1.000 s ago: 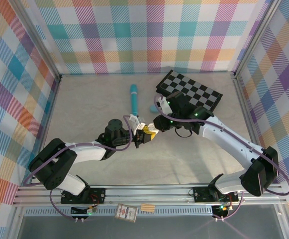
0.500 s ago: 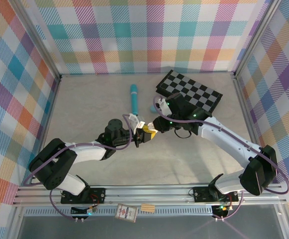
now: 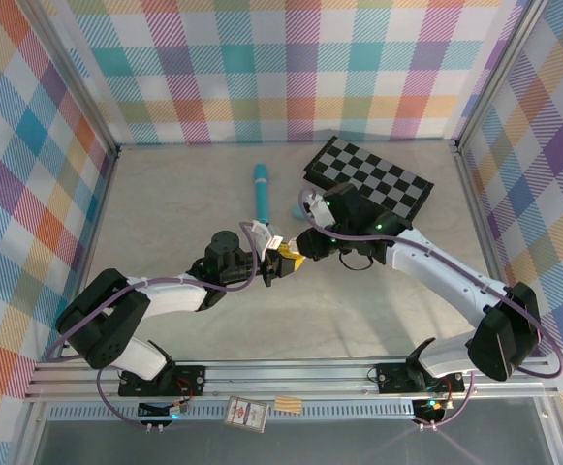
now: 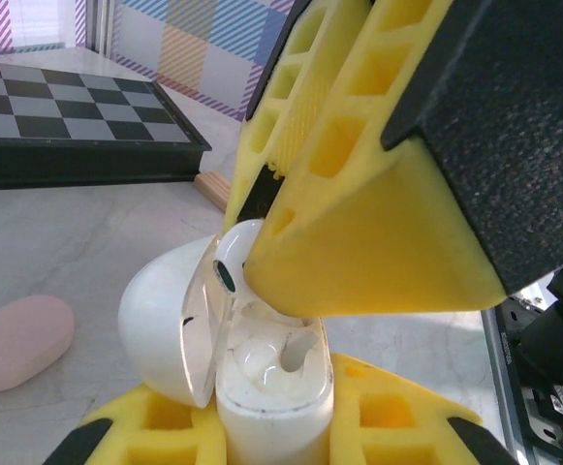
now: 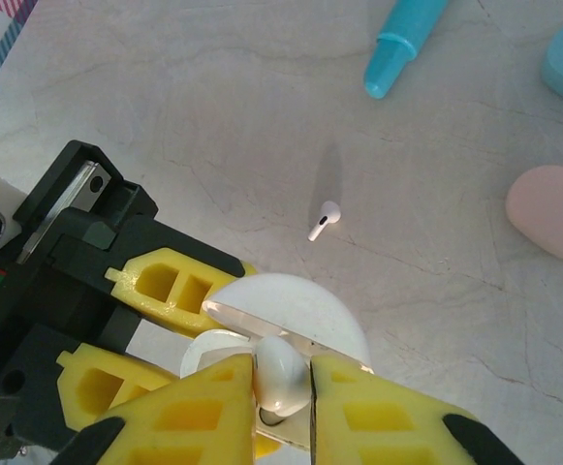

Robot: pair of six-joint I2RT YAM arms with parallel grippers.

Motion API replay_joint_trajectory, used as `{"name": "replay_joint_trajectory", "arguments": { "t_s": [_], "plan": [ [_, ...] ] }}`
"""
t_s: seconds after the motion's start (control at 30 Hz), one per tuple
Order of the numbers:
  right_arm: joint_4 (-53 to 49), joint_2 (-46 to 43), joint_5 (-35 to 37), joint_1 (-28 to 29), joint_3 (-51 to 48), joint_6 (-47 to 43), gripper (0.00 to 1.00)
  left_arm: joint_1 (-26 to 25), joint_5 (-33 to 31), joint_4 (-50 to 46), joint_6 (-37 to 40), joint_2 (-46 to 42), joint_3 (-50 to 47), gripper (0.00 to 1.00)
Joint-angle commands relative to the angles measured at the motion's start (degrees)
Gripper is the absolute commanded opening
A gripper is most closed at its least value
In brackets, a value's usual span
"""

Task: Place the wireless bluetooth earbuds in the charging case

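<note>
Right end effector loosens its pinch on earbud above case.

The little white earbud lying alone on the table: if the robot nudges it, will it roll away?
Probably it would skid and spin more than roll: the earbud has a round head but a stem sticking out. It looks very light, being tiny beside the white case. Its smooth plastic may slip easily on the table.
</note>
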Motion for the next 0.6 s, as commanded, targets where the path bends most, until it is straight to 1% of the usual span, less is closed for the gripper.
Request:
{"name": "replay_joint_trajectory", "arguments": {
  "t_s": [0.0,0.07,0.33,0.37,0.4,0.5,0.57],
  "plan": [
    [-1.51,-1.88,-5.53,0.51,-1.56,-0.64,0.20,-0.48,-1.29,3.81,0.39,-0.44,2.01,0.00],
    [-2.47,-1.92,-5.69,0.56,-1.49,-1.25,0.20,-0.50,-1.52,4.00,0.65,-0.48,2.23,0.00],
    [-2.63,-3.06,-5.41,0.58,-1.32,-2.14,0.26,-0.48,0.12,5.52,2.08,-0.43,2.97,0.00],
    [-2.39,-3.17,-5.34,0.58,-1.31,-1.84,0.28,-0.48,0.39,5.14,2.61,-0.55,3.14,0.00],
    [-2.21,-3.54,-4.70,0.58,-1.39,-1.25,0.34,-0.46,0.46,4.79,3.06,-0.78,3.24,0.00],
    [-0.99,-6.06,-1.47,0.52,-2.39,0.41,0.47,-0.48,-0.06,3.35,4.80,-1.43,3.08,0.00],
    [0.09,-8.21,1.18,0.58,-3.38,1.58,0.54,-0.39,-0.33,2.41,5.70,-2.00,3.03,0.00]
  ]
}}
